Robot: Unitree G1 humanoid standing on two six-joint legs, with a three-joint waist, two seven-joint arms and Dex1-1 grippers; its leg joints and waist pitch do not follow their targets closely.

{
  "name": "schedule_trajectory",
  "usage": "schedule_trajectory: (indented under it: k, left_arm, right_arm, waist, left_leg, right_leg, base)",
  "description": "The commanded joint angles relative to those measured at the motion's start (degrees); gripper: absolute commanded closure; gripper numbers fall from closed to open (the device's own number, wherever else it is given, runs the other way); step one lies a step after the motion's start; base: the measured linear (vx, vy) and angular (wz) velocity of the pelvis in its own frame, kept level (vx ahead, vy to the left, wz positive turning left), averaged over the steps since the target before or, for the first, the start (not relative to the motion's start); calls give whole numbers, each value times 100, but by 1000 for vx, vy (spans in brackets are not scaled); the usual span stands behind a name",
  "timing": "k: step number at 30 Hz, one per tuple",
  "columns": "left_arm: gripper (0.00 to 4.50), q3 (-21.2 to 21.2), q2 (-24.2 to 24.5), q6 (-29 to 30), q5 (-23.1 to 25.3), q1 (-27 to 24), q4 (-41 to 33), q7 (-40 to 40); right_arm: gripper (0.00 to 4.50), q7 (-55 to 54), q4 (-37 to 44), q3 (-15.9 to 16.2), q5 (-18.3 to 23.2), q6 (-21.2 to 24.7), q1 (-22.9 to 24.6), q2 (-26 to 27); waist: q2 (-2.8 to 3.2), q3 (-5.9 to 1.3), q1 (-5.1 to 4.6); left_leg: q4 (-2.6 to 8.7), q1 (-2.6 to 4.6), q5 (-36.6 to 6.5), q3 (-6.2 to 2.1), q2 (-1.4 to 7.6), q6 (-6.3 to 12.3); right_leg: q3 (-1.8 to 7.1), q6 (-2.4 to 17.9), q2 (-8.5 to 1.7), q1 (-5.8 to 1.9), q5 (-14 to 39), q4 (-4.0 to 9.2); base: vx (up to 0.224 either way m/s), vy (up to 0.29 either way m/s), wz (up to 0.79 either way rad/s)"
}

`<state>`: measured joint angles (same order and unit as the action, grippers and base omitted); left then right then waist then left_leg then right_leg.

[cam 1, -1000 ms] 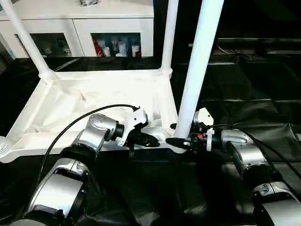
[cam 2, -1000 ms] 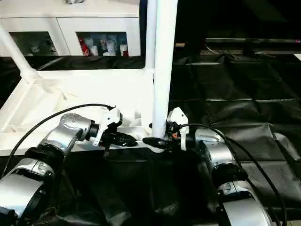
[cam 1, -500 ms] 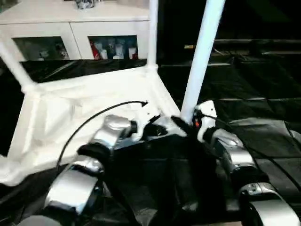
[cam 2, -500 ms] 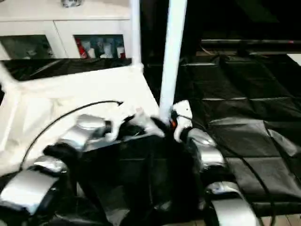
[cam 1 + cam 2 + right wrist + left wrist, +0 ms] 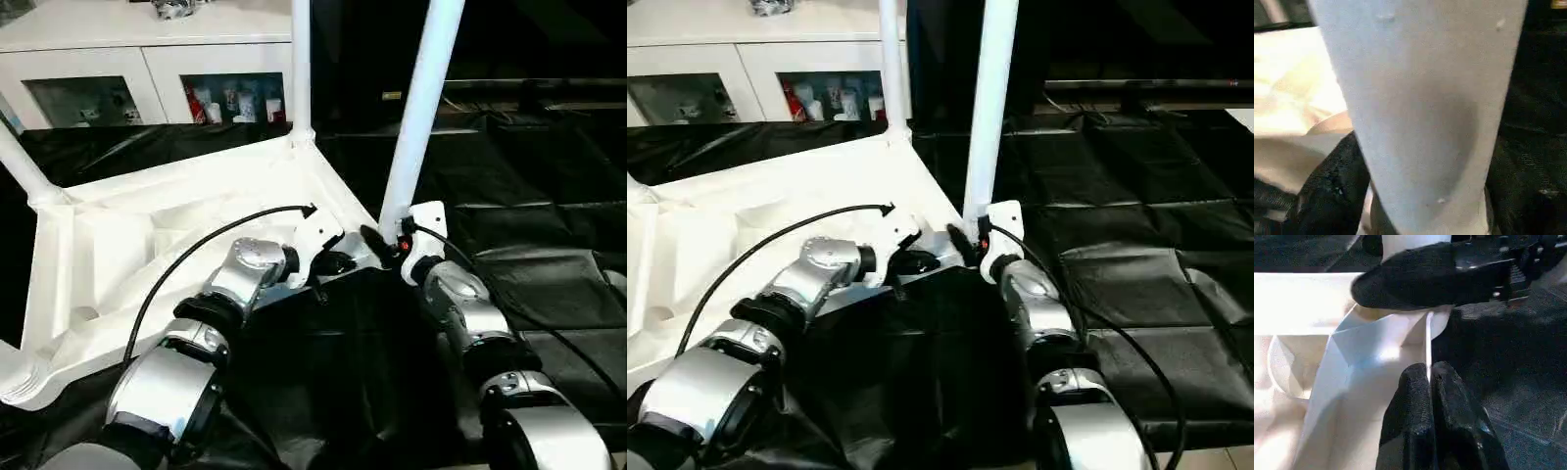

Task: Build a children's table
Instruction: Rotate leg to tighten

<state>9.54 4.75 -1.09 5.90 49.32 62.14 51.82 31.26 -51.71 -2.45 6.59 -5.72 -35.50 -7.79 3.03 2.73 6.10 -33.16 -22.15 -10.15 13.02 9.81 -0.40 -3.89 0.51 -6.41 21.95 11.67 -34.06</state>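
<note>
The white children's table [image 5: 147,225] lies upside down on black sheeting, its legs pointing up. My left gripper [image 5: 338,262] is at the near-right corner. Its fingers [image 5: 1415,396] are shut on the thin rim wall. My right gripper [image 5: 387,243] clasps the base of the near-right leg [image 5: 416,108], and one finger [image 5: 1332,196] lies against that leg. The other gripper's black finger [image 5: 1415,279] crosses the leg's foot just beyond my left fingertips. The far-right leg [image 5: 300,59] and the far-left leg [image 5: 24,166] stand in their corners. A leg base [image 5: 15,377] shows at the near left.
A white cabinet [image 5: 147,49] with glass doors and small items inside stands behind the table. Crumpled black sheeting [image 5: 529,196] covers the ground on the right and in front. A black cable [image 5: 196,245] loops over my left forearm.
The table has swung round: its right end moved away from me and its left end came nearer. Both grippers went with the near-right corner, still at the rim and the leg.
</note>
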Motion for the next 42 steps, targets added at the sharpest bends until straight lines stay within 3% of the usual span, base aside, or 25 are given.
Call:
schedule_trajectory:
  k: [1, 2, 8, 14, 15, 17, 18, 24, 29, 33, 34, 35, 36, 37, 40, 42]
  left_arm:
    - [450, 94, 1, -171, -120, -65, -115, 445]
    - [450, 107, 41, -177, -137, -93, -151, 595]
    - [450, 315, 498, -348, -135, -349, -425, 1705]
    - [450, 335, 870, -315, -267, -522, -659, 2562]
    - [450, 331, 895, -297, -283, -540, -693, 2616]
    - [450, 324, 982, -244, -330, -599, -803, 2778]
    - [450, 326, 1010, -235, -348, -618, -838, 2815]
    - [450, 290, 1097, -182, -387, -716, -984, 2848]
    - [450, 267, 1079, -156, -345, -796, -1073, 2546]
    - [450, 235, 1012, -160, -274, -737, -971, 2185]
    - [450, 148, 871, -135, -203, -592, -771, 1606]
    - [450, 122, 825, -124, -189, -549, -718, 1445]
    - [450, 71, 716, -100, -154, -450, -610, 1073]
    - [450, 42, 622, -69, -130, -371, -530, 809]
    - [450, 11, 444, -10, -79, -246, -405, 316]
    - [450, -106, 104, 111, -115, -55, -220, -407]
  right_arm:
    - [87, 867, 52, 474, -70, 24, 192, 56]
    - [87, 1113, 119, 511, -52, 0, 226, -24]
    - [87, 2739, 669, 751, 156, -5, 482, -583]
    - [87, 3707, 960, 901, 295, 181, 623, -937]
    - [103, 3767, 980, 917, 289, 188, 638, -957]
    - [103, 3901, 1018, 933, 294, 225, 669, -984]
    - [116, 3934, 1024, 931, 308, 239, 670, -988]
    - [172, 4047, 962, 928, 385, 308, 599, -923]
    - [195, 3948, 984, 839, 489, 469, 620, -753]
    - [201, 3621, 926, 837, 403, 413, 636, -673]
    - [201, 2725, 610, 763, 173, 293, 567, -519]
    - [201, 2413, 497, 733, 99, 247, 538, -470]
    - [202, 1782, 259, 635, 0, 229, 471, -357]
    - [202, 1366, 108, 558, -43, 230, 432, -264]
    - [202, 818, -11, 471, -105, 239, 414, -102]
    - [202, -12, -120, 367, -185, 305, 370, 209]
  waist:
    - [-60, -343, 33]
    - [-66, -337, 34]
    - [-73, -350, 70]
    - [-62, -336, 74]
    - [-61, -338, 78]
    - [-108, -333, 78]
    - [-95, -339, 89]
    - [-144, -346, 89]
    - [-152, -342, 92]
    - [-146, -325, 88]
    - [-142, -322, 87]
    - [-109, -298, 46]
    - [-93, -290, 29]
    - [-121, -285, -5]
    - [-123, -291, -26]
    - [-44, -297, -34]
  left_leg:
    - [424, 121, -1427, -248, 403, 260]
    - [422, 95, -1344, -251, 402, 325]
    - [391, 108, -1187, -245, 425, 529]
    - [428, 141, -1411, -247, 448, 391]
    - [430, 143, -1412, -247, 452, 374]
    - [439, 145, -1434, -244, 455, 321]
    - [436, 145, -1416, -249, 458, 310]
    - [411, 136, -1184, -234, 447, 390]
    - [408, 131, -1138, -235, 449, 407]
    - [420, 135, -1243, -237, 445, 311]
    - [431, 144, -1320, -243, 449, 249]
    - [454, 160, -1462, -240, 443, 100]
    - [474, 165, -1602, -262, 438, 1]
    - [488, 180, -1813, -284, 422, -160]
    - [493, 201, -1924, -291, 418, -205]
    - [497, 202, -1921, -285, 419, -197]
  right_leg:
    - [214, 1310, -374, -183, 726, 386]
    - [214, 1317, -376, -196, 657, 373]
    - [210, 1510, -372, -195, 370, 331]
    - [219, 1564, -362, -170, 616, 338]
    - [222, 1560, -368, -170, 615, 336]
    - [226, 1569, -376, -166, 651, 332]
    - [229, 1573, -384, -172, 640, 321]
    - [227, 1585, -390, -167, 532, 303]
    - [229, 1558, -394, -160, 620, 302]
    - [236, 1489, -393, -149, 879, 328]
    - [238, 1461, -397, -146, 1001, 342]
    - [251, 1445, -391, -96, 1167, 365]
    - [251, 1411, -403, -111, 1344, 382]
    - [249, 1305, -419, -124, 1703, 420]
    - [266, 1160, -408, -100, 1852, 466]
    - [269, 1173, -386, -86, 1615, 451]
  base:
    - [0, 0, 0]
    - [0, 0, 0]
    - [0, 0, 0]
    - [0, 0, 0]
    - [0, 0, 0]
    - [0, 0, 0]
    - [0, 0, 0]
    - [0, 0, 0]
    - [0, 0, 0]
    - [0, 0, 0]
    - [0, 0, 0]
    - [0, 0, 0]
    - [0, 0, 0]
    - [0, 0, 0]
    - [0, 0, 0]
    - [0, 0, 0]
